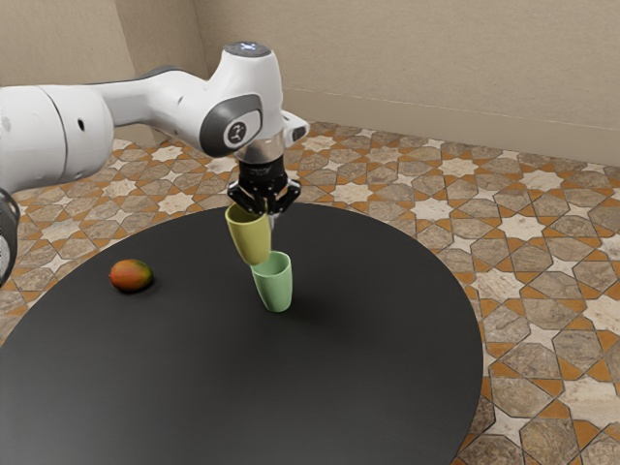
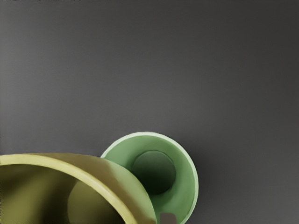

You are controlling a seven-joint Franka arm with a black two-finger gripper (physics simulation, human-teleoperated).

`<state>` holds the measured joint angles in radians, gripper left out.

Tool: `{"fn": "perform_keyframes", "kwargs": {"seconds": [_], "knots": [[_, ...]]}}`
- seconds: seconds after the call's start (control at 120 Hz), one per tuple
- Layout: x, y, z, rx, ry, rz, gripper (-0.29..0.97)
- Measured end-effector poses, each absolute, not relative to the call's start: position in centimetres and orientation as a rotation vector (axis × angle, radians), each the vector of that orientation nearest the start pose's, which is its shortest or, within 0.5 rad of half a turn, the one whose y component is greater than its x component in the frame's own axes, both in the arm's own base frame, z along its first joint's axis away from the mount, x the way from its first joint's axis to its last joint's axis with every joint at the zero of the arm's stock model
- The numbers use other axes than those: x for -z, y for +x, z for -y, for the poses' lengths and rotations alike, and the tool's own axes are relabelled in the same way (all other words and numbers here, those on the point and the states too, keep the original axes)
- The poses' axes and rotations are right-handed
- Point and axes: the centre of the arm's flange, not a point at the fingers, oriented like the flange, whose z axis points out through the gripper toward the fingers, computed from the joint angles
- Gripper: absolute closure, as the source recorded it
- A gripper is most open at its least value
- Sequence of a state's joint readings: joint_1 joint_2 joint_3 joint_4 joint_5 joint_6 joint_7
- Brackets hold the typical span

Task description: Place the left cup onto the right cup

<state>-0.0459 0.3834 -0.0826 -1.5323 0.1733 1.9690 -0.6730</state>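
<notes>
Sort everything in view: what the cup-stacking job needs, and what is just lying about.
Job: yellow cup, held tilted in the end effector; green cup, upright on the black table below it.
Lying about: mango, off by itself on the table.

1. We can't find any readable words, numbers or brand names in either view.
2. Closest thing we've got is a small round emblem [image 1: 235, 131] on the dark joint cap of the white arm [image 1: 145, 102] in the exterior view. It's a pale squiggly mark, not letters we can make out.
3. There's also a tiny bluish mark [image 1: 248, 46] on the arm's topmost cap, too small to read.
</notes>
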Motion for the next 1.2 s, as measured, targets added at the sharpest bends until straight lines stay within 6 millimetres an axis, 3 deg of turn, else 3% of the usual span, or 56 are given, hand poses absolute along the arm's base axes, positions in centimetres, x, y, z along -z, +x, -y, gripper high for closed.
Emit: {"fn": "perform_keyframes", "kwargs": {"seconds": [0.658,1.2], "knots": [[-43.0,69.6,7.0,0.166,-2.979,0.637,0.78],[-42.6,69.3,7.6,0.139,-3.017,0.636,0.78]]}}
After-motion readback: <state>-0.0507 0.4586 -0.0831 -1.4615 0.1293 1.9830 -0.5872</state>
